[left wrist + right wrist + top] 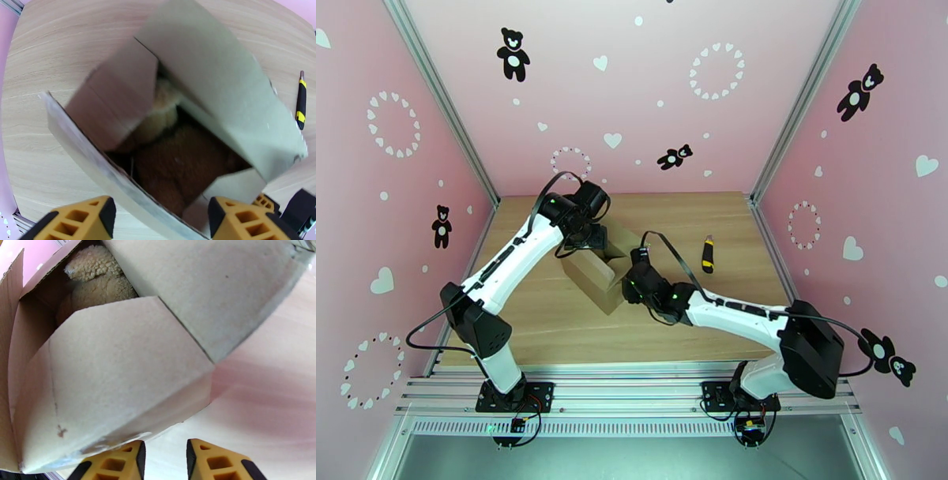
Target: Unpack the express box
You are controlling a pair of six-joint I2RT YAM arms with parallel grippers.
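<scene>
Express box (594, 272) at the middle of the table (553, 331), its 4 flaps folded open over a brown-and-cream plush toy (173, 158). Left gripper (161, 209) spread wide over the near taped flap, holding nothing. Right gripper (164, 455) narrowly parted, empty, just beside a side flap. Judged: carton light, stiff but creasable, taped edges slick. The soft toy's body offers the surest pinch.
</scene>
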